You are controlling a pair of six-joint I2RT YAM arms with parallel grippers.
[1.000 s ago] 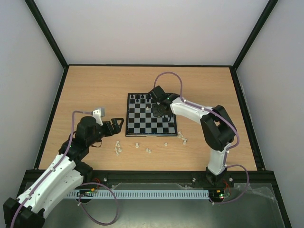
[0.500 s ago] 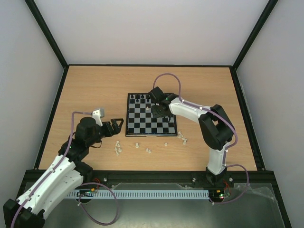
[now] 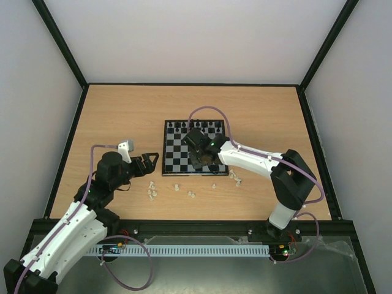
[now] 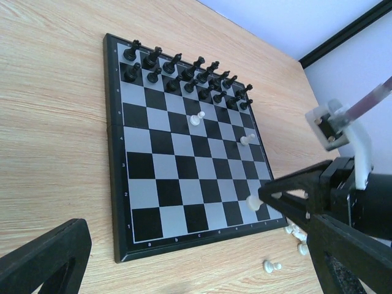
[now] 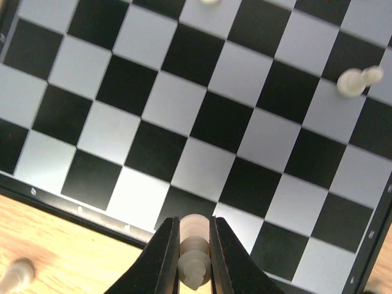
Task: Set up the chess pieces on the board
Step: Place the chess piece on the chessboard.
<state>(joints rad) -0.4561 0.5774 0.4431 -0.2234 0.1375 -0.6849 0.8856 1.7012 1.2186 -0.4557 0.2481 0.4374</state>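
The board (image 3: 177, 153) lies mid-table, with black figures along its far rows. My right gripper (image 3: 199, 158) hovers over the board's near edge. In the right wrist view it (image 5: 194, 223) is shut on a cream-white chess piece (image 5: 195, 263), above the squares of the board (image 5: 184, 110) nearest the frame. In the left wrist view, two white pieces stand on the board (image 4: 159, 177), one at mid-board (image 4: 196, 119) and one further right (image 4: 247, 139); my right gripper holds a third near the front right corner (image 4: 252, 202). My left gripper (image 3: 149, 162) is open and empty, left of the board's near left corner.
Loose white pieces lie on the wood in front of the board, some at the left (image 3: 151, 193), some in the middle (image 3: 192, 194) and some at the right (image 3: 235, 177). Two white pieces stand upright on board squares (image 5: 358, 81). Black frame rails border the table.
My right gripper has moved from the far part of the board toward its near edge, holding the white piece. The left arm has barely moved.
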